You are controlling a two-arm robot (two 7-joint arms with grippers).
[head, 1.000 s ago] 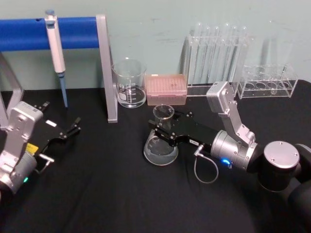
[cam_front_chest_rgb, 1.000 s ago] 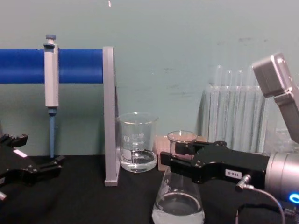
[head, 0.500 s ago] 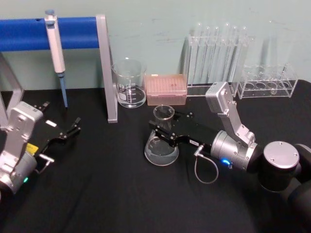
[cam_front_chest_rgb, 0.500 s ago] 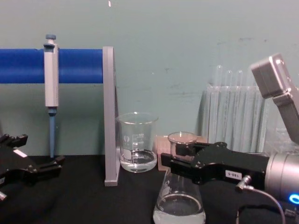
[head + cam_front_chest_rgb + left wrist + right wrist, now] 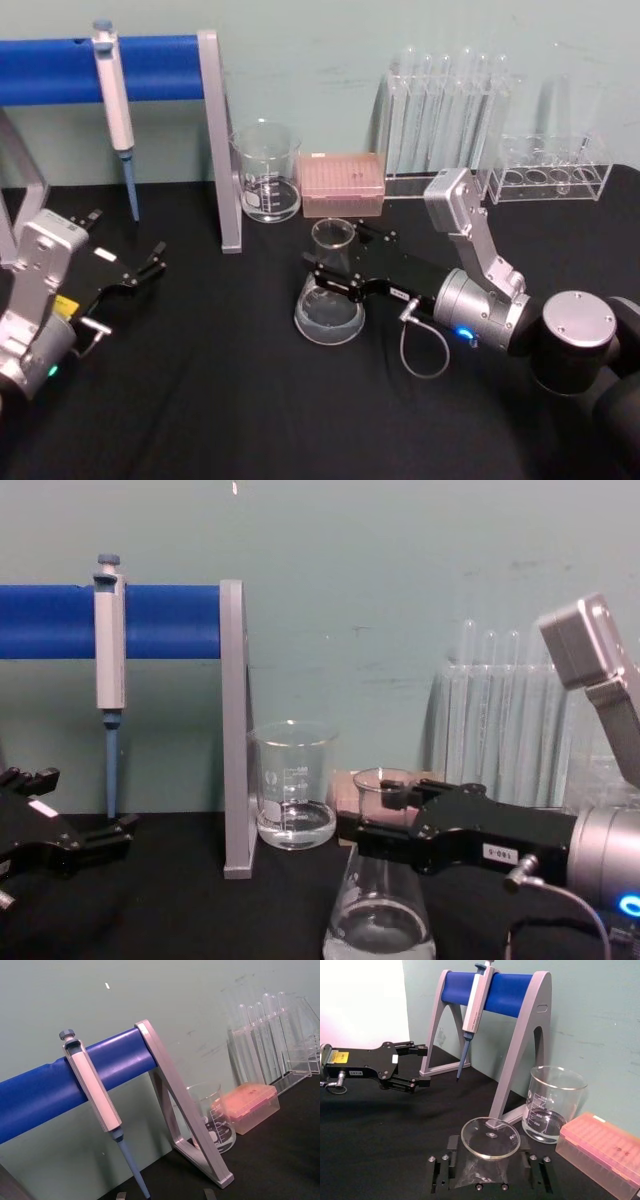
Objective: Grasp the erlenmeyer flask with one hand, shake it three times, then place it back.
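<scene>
The erlenmeyer flask [image 5: 327,312] is clear glass with a little liquid in its wide base, and it stands upright at the middle of the black table. My right gripper [image 5: 336,272], the hand, reaches in from the right and is opening around the flask's neck just under the rim. In the chest view the flask's body stands below the black right gripper [image 5: 385,825]. The right wrist view looks down on the flask rim [image 5: 490,1137] between the two fingers. My left gripper [image 5: 152,260] rests open at the left, far from the flask.
A glass beaker [image 5: 266,172] and a pink tip box [image 5: 342,184] stand just behind the flask. A pipette [image 5: 115,90] hangs on the blue stand [image 5: 160,65] at the back left. Test tube racks [image 5: 445,115] line the back right.
My right gripper has opened wider, and the flask has shifted slightly left and lower; the rim sits lower in the chest view. The left arm has not moved.
</scene>
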